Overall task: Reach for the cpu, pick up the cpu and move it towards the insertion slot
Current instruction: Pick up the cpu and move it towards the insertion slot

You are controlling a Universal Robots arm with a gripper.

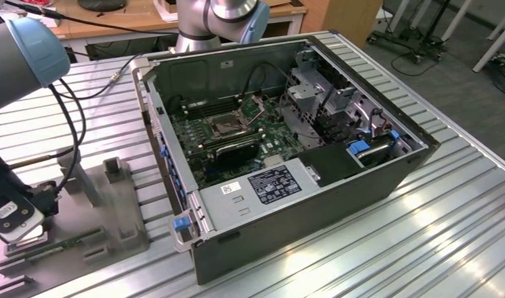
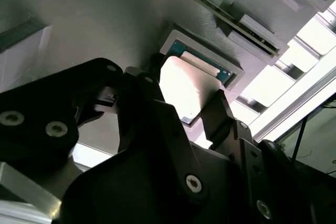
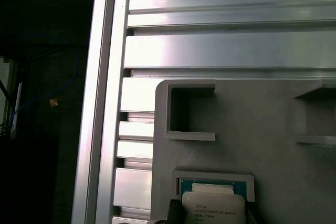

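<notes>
Second wrist view: I read the gripper (image 2: 185,106) as closed down to the width of the cpu (image 2: 184,85), one dark finger (image 2: 220,114) against each opposite edge of the chip. The cpu lies flat in a square recess of the grey tray (image 2: 105,19), silvery face up, with its green rim showing along the recess wall. First wrist view confirms the cpu (image 3: 212,208) seated near the tray's edge, beside a rectangular recess. Exterior view places the gripper (image 1: 22,236) low over the tray (image 1: 111,211). The insertion slot (image 1: 223,127) lies well apart from the tray, toward the exterior view's right, on the green board (image 1: 195,146) inside the open computer case (image 1: 319,198).
</notes>
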